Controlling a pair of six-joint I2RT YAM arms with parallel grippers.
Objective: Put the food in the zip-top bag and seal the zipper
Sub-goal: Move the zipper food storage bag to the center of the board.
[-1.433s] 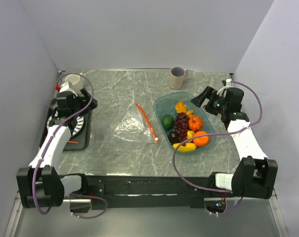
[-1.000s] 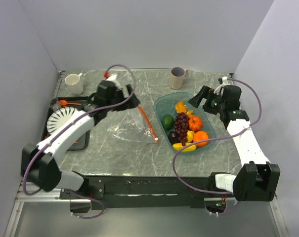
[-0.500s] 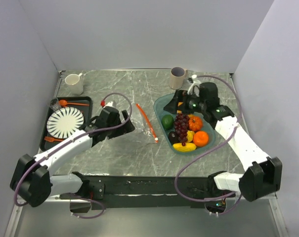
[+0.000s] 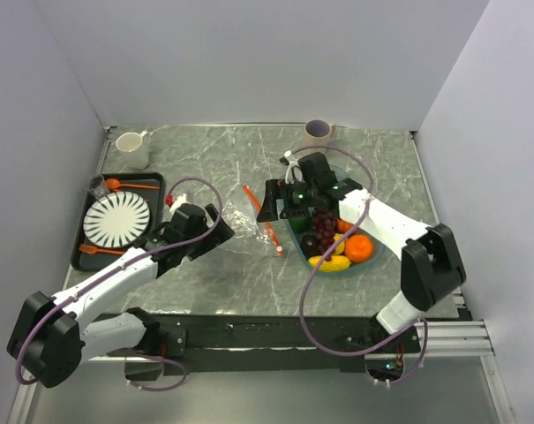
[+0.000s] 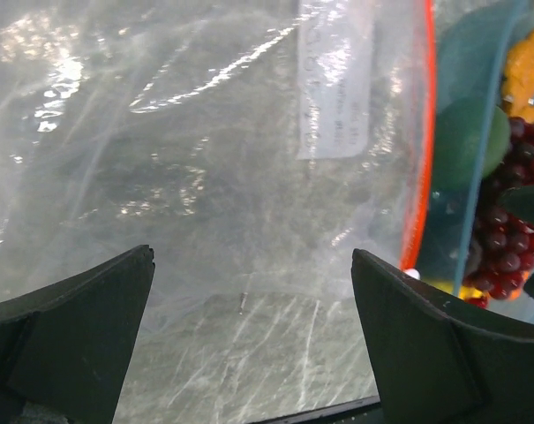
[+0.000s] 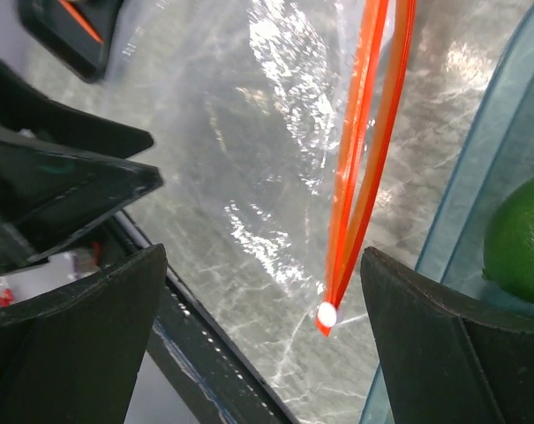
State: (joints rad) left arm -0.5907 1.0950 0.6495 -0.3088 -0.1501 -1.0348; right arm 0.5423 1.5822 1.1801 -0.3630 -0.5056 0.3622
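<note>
While both grippers stand with fingers spread wide and nothing between them, the zip-top bag [image 4: 236, 223] lies flat near the middle of the table [image 4: 205, 159], between the two. Its zipper [image 4: 262, 219] is the long axis to mind. It runs from the far side toward the near edge, slanting a little right, along the bag's side that faces the teal bowl [image 6: 456, 212].

Seen from the right wrist, the two orange strips part along their length and meet only at the near end by the white slider tab [image 6: 325, 314], so the mouth looks partly unsealed. The right gripper [image 4: 271, 205] hovers just over the zipper's far half. It is nearer to the zipper than the left gripper [image 4: 221, 230], which faces the bag's closed side with the film straight ahead.

All the food sits in the bowl, just right of the zipper: grapes [image 5: 514, 238], avocado [image 6: 518, 243], orange [image 4: 358, 248] and a yellow piece [image 4: 330, 262].

The right arm seems better placed to lift a lip of the mouth, and the left to pin the film. The bowl's rim, just beside the zipper, may crowd the right fingers. The tray [image 4: 152, 243] with its plate [image 4: 116, 219] at the left edge, and the two cups at the far edge, are well apart.
</note>
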